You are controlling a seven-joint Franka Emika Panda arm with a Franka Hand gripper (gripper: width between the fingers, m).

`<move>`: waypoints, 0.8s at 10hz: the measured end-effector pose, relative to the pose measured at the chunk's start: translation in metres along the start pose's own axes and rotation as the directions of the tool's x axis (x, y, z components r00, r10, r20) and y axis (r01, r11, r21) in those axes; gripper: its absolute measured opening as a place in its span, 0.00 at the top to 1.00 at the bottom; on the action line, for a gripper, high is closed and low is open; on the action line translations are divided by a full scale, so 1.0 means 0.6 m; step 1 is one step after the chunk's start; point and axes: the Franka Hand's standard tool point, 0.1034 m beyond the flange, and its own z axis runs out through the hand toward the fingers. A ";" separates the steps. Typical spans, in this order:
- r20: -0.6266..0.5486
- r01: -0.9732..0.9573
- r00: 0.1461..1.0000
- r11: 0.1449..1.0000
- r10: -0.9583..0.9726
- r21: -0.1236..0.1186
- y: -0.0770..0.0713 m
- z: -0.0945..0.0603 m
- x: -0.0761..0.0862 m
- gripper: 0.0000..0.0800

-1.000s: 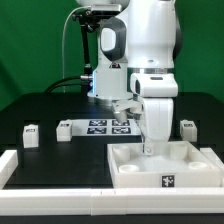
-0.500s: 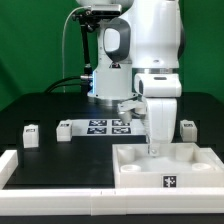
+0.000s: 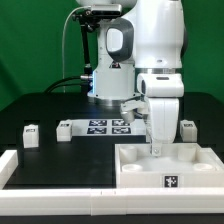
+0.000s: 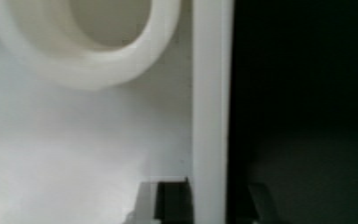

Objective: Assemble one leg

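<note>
The large white tabletop [image 3: 138, 174] lies tray-like at the front of the exterior view's right. My gripper [image 3: 157, 150] reaches straight down onto its back rim. In the wrist view the gripper [image 4: 211, 202] has one dark finger [image 4: 165, 202] inside the tabletop's [image 4: 87, 140] thin upright wall and the other outside, shut on that wall. A round screw socket [image 4: 131, 60] shows near the fingers. Three small white legs with marker tags stand on the black table: two at the exterior view's left [image 3: 30, 133] [image 3: 65, 129] and one at the right [image 3: 186, 127].
The marker board [image 3: 110, 126] lies behind the tabletop, in front of the robot base. A white U-shaped rail [image 3: 18, 166] runs along the front, left and right of the table. The black table [image 3: 60, 105] stretches behind it to a green backdrop.
My gripper has moved a little toward the exterior view's right, and the tabletop has slid that way with it. The legs have not moved.
</note>
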 end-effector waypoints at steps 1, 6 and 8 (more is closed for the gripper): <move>0.000 0.000 1.000 1.000 0.000 0.000 0.000 0.000 0.000 0.93; 0.000 0.000 1.000 1.000 0.000 0.001 -0.001 0.001 0.000 0.23; 0.000 0.000 1.000 1.000 0.000 0.001 -0.001 0.001 0.000 0.20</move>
